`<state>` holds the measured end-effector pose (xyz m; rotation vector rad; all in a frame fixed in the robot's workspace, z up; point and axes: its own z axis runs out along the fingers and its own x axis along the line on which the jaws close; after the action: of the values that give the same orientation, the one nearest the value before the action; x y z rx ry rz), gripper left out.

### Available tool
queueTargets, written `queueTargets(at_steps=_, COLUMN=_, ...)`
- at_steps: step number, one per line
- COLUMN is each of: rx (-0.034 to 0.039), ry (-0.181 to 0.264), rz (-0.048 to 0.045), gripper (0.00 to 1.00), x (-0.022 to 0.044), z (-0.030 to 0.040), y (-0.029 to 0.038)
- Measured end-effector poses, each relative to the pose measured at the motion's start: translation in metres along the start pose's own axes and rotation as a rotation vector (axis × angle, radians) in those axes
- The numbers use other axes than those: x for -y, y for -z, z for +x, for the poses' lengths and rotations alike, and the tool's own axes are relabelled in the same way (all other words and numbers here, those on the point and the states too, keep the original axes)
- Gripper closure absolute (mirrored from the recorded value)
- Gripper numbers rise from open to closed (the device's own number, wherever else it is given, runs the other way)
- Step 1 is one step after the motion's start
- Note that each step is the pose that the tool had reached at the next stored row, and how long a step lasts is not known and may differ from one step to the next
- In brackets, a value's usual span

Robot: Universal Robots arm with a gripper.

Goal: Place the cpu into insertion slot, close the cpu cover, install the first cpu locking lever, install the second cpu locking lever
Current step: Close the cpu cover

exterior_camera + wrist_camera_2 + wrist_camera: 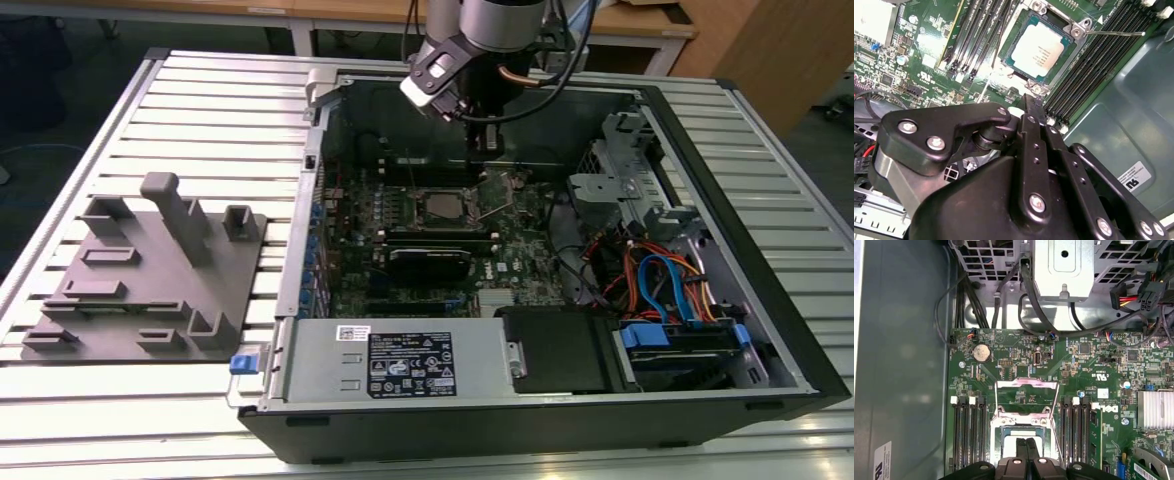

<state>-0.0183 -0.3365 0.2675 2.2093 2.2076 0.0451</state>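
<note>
The black pincer (pixel 1027 444) has its two fingers pressed together with nothing between them. It hangs over the slot (pixel 1077 30). The chip (pixel 1038 51) lies flat in that slot, dull grey side up, with its edges lined up with the silvery frame. It is not quite square, so two sides are a little longer. The cover (pixel 1027 390), a thin metal frame with a square window, stands tipped up and open. Long black slots (pixel 969 430) run along both sides on the green board (pixel 1094 360).
</note>
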Motion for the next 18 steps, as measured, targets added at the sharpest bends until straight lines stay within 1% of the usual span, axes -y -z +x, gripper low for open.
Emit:
queueTargets(at_steps=6, rx=0.0002, ry=0.0, rz=0.0001, gripper=0.9, x=-0.0023, z=0.0, y=0.0)
queueTargets(at_steps=7, rx=0.0001, ry=0.0, rz=0.0, gripper=0.9, x=-0.0064, z=0.0, y=-0.0002)
queueTargets(at_steps=15, rx=0.0001, ry=0.0, rz=0.0001, gripper=0.9, x=-0.0065, z=0.0, y=-0.0002)
queueTargets(at_steps=18, rx=0.0, ry=0.0, rz=0.0, gripper=0.9, x=-0.0083, z=0.0, y=-0.0003)
